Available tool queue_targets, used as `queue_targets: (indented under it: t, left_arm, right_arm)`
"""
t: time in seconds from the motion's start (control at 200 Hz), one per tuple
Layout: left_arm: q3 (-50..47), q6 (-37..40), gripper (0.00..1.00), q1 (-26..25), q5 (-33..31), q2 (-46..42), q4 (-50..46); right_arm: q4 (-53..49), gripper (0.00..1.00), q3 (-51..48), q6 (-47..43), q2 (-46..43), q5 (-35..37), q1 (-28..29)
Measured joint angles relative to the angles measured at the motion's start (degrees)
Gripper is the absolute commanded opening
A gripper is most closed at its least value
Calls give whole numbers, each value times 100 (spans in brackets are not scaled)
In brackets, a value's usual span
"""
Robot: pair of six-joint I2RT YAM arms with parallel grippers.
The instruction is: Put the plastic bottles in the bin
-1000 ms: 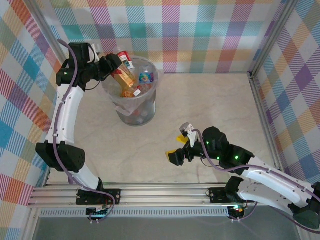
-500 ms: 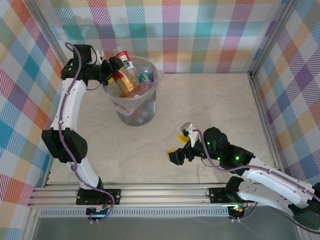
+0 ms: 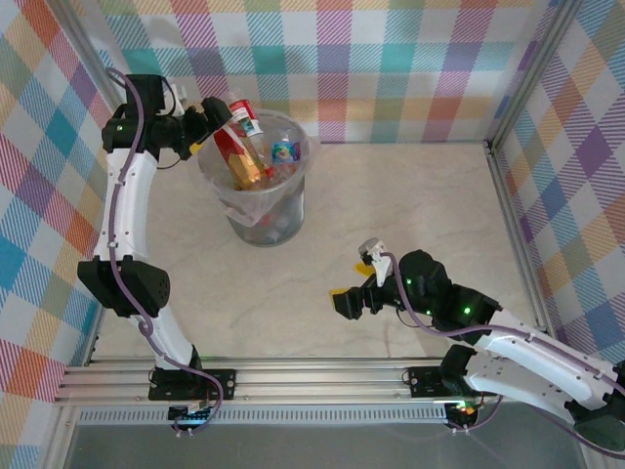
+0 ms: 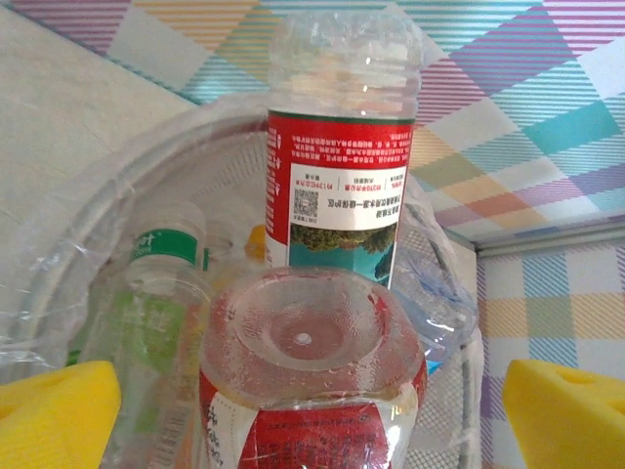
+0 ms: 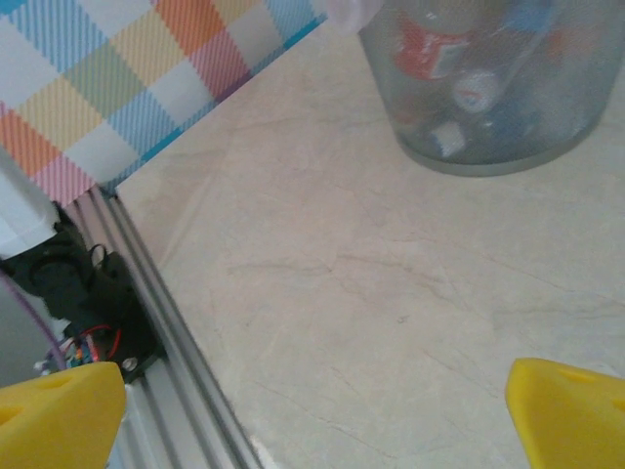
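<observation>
Drop-off step by the looks of it: left gripper [image 3: 207, 122] sits at the rim of the bin [image 3: 266, 231] with its fingers [image 4: 54, 410] spread wide. The red-label bottle [image 4: 311, 386] between them is untouched, leaning into the bin on the other bottles [image 3: 281, 154]. Right gripper [image 3: 357, 283] hangs low over the table [image 3: 420, 195], pads apart, holding nothing. Next I'd guess left backs off without snagging the liner.
</observation>
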Motion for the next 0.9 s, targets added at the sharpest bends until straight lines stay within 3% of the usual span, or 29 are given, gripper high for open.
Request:
queue_targets:
  t: [0.195, 0.505, 0.9]
  left_arm:
    - [-546, 455, 100, 0, -400, -756, 181]
    - [-3257, 1036, 100, -81, -570, -3679, 1106]
    - [-6411, 1010, 100, -584, -1473, -5578, 1399]
  right_arm:
    - [-160, 100, 90, -96, -28, 656, 0]
    - [-76, 100, 426, -369, 448, 1891, -2]
    - [573, 100, 219, -774, 616, 2450, -527]
